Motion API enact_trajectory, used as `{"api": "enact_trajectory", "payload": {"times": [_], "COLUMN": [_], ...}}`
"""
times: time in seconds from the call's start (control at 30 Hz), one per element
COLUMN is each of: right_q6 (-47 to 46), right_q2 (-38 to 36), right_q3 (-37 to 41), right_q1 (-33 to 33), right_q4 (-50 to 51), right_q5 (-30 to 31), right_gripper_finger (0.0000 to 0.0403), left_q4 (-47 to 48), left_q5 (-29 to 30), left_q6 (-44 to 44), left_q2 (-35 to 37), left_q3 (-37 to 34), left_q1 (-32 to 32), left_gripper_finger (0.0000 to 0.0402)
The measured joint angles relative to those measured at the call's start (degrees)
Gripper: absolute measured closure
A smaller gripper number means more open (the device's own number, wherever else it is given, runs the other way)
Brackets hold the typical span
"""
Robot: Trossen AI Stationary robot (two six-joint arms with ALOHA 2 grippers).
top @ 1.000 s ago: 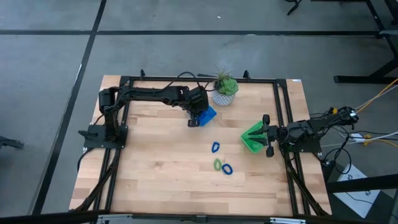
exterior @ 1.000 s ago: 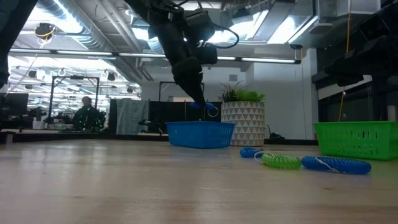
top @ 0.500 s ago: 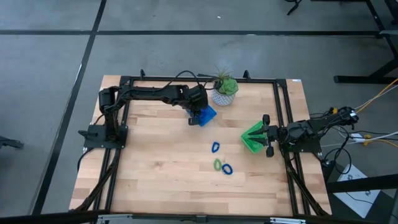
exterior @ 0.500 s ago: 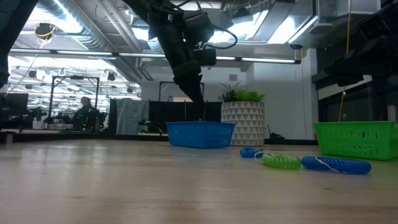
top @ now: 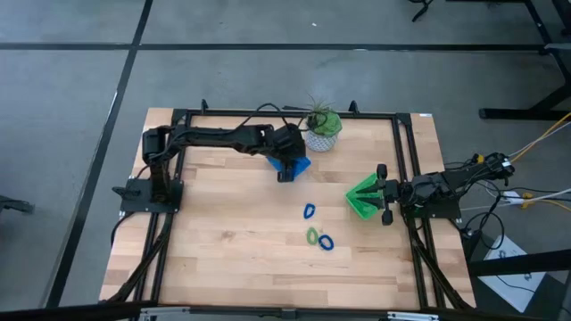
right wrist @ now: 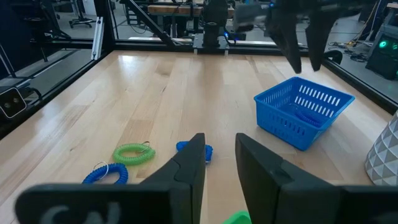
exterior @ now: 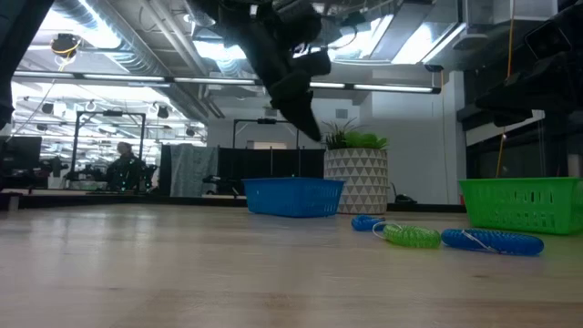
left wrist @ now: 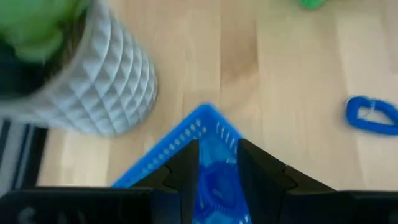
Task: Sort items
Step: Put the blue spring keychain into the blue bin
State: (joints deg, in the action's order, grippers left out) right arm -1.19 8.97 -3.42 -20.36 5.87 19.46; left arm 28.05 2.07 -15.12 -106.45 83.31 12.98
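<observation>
The left claw (top: 286, 160) hangs above the blue tray (top: 297, 166), fingers parted and holding nothing; blue rings (right wrist: 306, 116) lie inside the tray. The right claw (top: 381, 194) waits at the green tray (top: 364, 198), fingers slightly apart, apparently empty. Three rings remain on the bench (top: 223, 232): a blue ring (top: 309, 211), a green ring (top: 312, 235) and a second blue ring (top: 326, 242) just beside it. For the next pick, lift clear of the tray rim and descend on one ring only.
</observation>
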Motion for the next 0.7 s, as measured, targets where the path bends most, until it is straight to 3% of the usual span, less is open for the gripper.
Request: {"api": "enact_trajectory", "payload": {"times": [0.33, 0.7], "right_q6": [0.0, 0.0], "right_q2": [0.0, 0.0], "right_q3": [0.0, 0.0], "right_q1": [0.0, 0.0], "right_q4": [0.0, 0.0], "right_q5": [0.0, 0.0], "right_gripper_finger": [0.0313, 0.0313], "left_q4": [-7.9, -10.3], "left_q5": [-0.3, -0.5], "left_q6": [-5.3, -6.1], "left_q2": [0.0, 0.0], "left_q3": [1.7, 0.4], "left_q1": [-7.0, -14.2], "left_gripper_finger": [0.0300, 0.0302]}}
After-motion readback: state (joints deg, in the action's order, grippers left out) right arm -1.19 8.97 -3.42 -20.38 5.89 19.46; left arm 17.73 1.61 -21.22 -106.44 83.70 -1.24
